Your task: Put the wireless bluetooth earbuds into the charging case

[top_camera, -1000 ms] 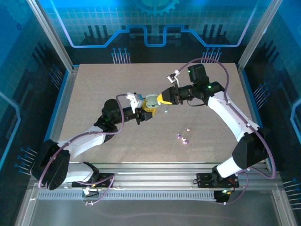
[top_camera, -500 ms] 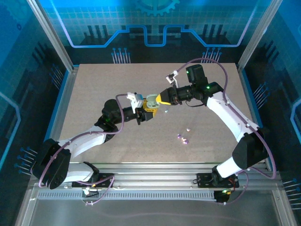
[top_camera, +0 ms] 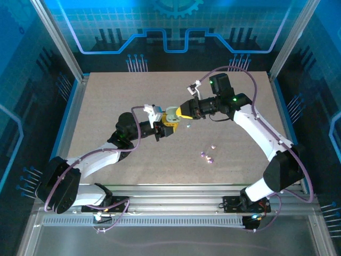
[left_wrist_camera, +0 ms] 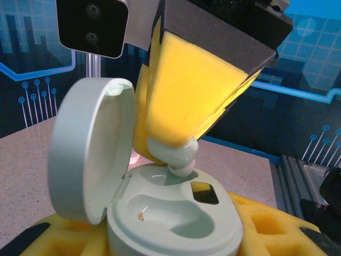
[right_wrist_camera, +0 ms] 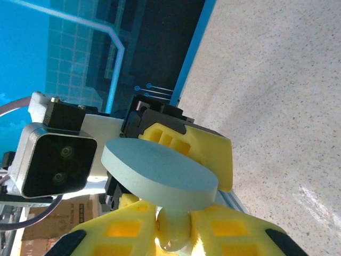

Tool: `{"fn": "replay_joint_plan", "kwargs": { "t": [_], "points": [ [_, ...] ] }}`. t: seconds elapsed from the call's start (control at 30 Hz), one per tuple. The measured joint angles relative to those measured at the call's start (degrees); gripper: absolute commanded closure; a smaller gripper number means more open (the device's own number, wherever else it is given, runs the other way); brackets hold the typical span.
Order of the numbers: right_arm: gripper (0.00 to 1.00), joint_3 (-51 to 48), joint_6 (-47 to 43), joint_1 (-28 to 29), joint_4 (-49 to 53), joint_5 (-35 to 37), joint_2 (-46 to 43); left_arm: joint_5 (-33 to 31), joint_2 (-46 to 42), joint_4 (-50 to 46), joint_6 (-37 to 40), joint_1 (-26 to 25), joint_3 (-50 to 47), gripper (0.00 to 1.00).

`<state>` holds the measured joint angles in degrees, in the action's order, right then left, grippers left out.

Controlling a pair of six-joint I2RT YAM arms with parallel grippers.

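Looking down in the top view, the left gripper (top_camera: 167, 129) reaches in from 8 o'clock and is clamped on the case (top_camera: 171, 114) above the middle of the table (top_camera: 106, 96). The right gripper (top_camera: 183, 111) comes in from 2 o'clock with its yellow tips right against the case. Three loose earbuds (top_camera: 208, 157) lie on the table at about 4 o'clock from the case, well apart from it and from both grippers. A tiny pale speck (top_camera: 187, 126) sits nearer the case, too small to identify. From the left wrist, the case stands open between that gripper's own yellow fingers (left_wrist_camera: 266, 226), which press on its base from 3 and 9 o'clock. The lid (left_wrist_camera: 88, 154) is swung up at 9 o'clock, roughly upright. The right gripper's fingers come down from 12 o'clock, pressed together on a pale earbud (left_wrist_camera: 178, 158), whose lower end touches the rear well at the case's 12 o'clock edge. Whether it is fully seated cannot be told. A small gold contact shows in the front well. From the right wrist, the earbud is pinched between that gripper's own yellow fingers (right_wrist_camera: 229, 232) at 6 o'clock. The lid's round outer face sits just above it toward 12 o'clock. Behind the lid are the left gripper's yellow fingers, with its camera (right_wrist_camera: 53, 160) at 9 o'clock.
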<state>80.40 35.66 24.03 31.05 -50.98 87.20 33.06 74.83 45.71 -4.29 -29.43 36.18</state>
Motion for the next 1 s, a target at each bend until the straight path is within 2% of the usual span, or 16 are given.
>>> {"fn": "replay_joint_plan", "kwargs": {
  "t": [0.2,0.6,1.0],
  "points": [
    [0.73,1.38,-1.81,0.74,2.27,2.69,0.0,-0.22,0.24,0.02,-0.28,0.0,0.0,0.64],
    [0.71,2.23,-3.17,1.05,4.09,3.72,-0.09,-0.26,0.24,0.02,-0.31,-0.22,0.0,0.64],
    [0.62,3.61,-5.55,0.96,7.87,6.51,-1.2,-0.87,0.24,0.57,-0.13,-0.66,0.0,0.64]
  ]
}}
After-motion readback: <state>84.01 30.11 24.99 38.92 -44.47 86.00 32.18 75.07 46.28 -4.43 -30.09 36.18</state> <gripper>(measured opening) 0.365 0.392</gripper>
